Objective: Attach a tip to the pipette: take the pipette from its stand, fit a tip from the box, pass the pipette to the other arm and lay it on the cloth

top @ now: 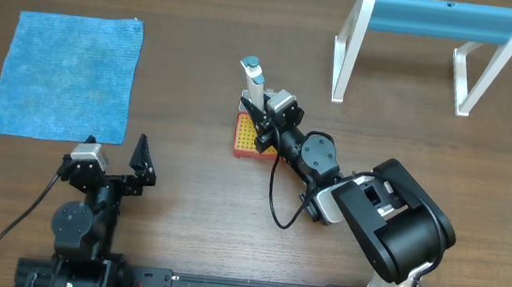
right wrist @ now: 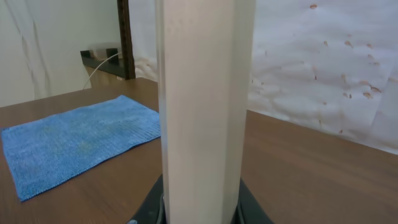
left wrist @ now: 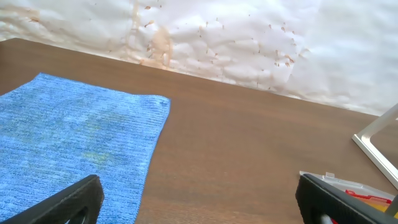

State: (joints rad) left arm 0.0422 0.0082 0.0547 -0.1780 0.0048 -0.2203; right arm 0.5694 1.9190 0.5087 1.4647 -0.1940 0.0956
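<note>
My right gripper is shut on the white pipette, which stands upright over the orange tip box at the table's middle. The pipette's blue-grey top points away from the arm bases. Its white body rises close in front of the right wrist camera. A blue cloth lies flat at the far left, also in the left wrist view as the cloth. My left gripper rests open near its base, just below the cloth, with nothing between its fingers.
The pipette stand, white legs with a blue top bar, is at the back right. A corner of the tip box and a stand leg show in the left wrist view. Bare wood lies between cloth and box.
</note>
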